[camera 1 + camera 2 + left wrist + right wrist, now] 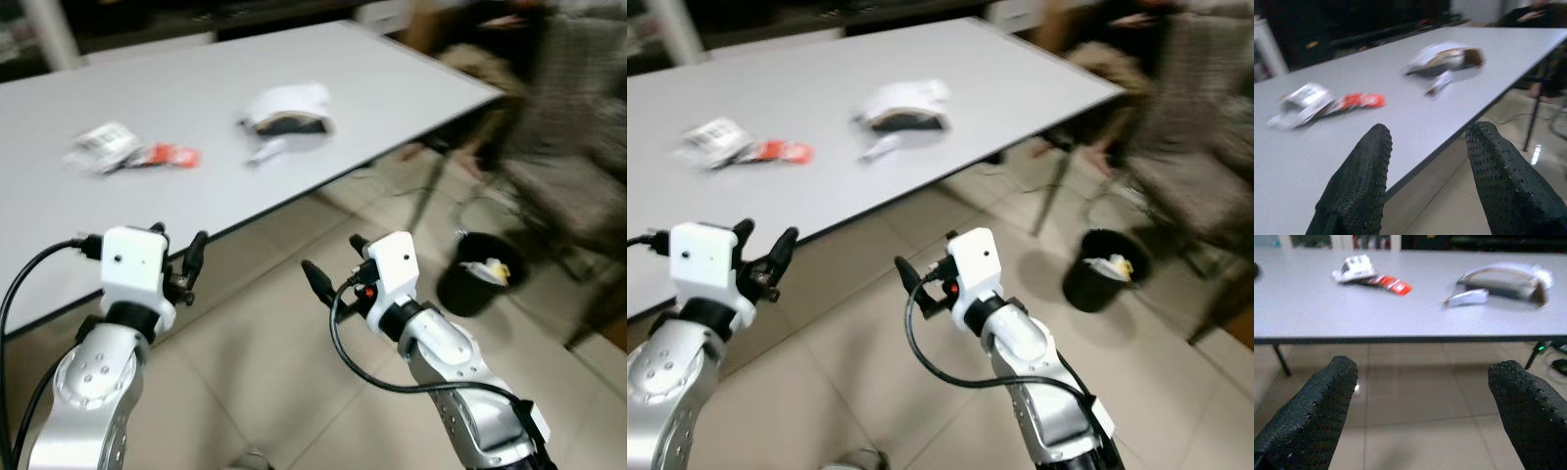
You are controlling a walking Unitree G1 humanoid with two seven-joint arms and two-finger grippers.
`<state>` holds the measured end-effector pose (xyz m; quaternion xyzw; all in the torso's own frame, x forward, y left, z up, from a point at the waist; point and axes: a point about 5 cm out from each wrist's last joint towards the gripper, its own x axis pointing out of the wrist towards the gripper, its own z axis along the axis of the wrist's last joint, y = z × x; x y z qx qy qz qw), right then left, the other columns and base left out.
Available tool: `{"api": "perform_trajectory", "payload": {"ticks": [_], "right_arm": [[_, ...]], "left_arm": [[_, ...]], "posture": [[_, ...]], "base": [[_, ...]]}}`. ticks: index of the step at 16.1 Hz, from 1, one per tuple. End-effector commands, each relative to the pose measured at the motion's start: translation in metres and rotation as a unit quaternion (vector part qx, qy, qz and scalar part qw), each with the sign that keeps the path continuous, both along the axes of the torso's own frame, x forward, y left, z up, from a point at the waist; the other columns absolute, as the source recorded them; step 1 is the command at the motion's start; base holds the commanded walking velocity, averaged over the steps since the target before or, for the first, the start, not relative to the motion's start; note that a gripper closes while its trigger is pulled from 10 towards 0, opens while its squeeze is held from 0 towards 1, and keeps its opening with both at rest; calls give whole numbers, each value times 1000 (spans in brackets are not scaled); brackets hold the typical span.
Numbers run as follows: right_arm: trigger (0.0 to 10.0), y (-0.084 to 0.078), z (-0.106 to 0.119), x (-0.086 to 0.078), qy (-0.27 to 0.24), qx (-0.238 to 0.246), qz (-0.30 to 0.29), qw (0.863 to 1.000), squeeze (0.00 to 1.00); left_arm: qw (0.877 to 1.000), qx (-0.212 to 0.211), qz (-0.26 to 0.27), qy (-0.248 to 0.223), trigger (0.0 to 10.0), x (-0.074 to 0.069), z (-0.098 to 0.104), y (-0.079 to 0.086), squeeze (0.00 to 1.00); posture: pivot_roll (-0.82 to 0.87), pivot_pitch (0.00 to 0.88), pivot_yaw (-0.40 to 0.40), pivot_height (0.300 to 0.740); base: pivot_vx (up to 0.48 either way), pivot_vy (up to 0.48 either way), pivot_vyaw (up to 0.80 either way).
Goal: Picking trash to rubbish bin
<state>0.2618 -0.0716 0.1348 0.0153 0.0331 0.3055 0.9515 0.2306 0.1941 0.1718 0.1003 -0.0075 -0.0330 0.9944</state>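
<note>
Trash lies on the grey table (pixel 411 78): a crumpled white wrapper (pixel 102 147), a red wrapper (pixel 168 156) beside it, a white-and-brown paper bag (pixel 289 108) and a small white scrap (pixel 266 152). A black rubbish bin (pixel 480 272) with some trash in it stands on the floor to the right of the table. My left gripper (pixel 181 245) is open and empty, held in front of the table's near edge. The right gripper (pixel 336 262) is open and empty too, over the tiled floor between table and bin. In the wrist views, both grippers (pixel 1432 181) (pixel 1422 411) point at the tabletop.
A blurred chair (pixel 573 166) with dark metal legs stands right of the table, just behind the bin. Light floor tiles (pixel 284 343) lie open in front of me. Dark furniture runs along the far wall.
</note>
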Motion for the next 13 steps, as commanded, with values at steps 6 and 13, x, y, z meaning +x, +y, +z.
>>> {"api": "perform_trajectory", "payload": {"ticks": [6, 13], "right_arm": [[10000, 2, 2, 9, -7, 30, -8, 999, 0], [10000, -20, 0, 13, -43, -5, -81, 996, 0]], "left_arm": [[1000, 16, 13, 6, 10000, 3, -2, -2, 0], [1000, 5, -5, 7, 10000, 22, -16, -9, 0]], "posture": [[80, 25, -115, 740], [44, 3, -73, 740]], "base": [[0, 0, 800], [231, 0, 457]]}}
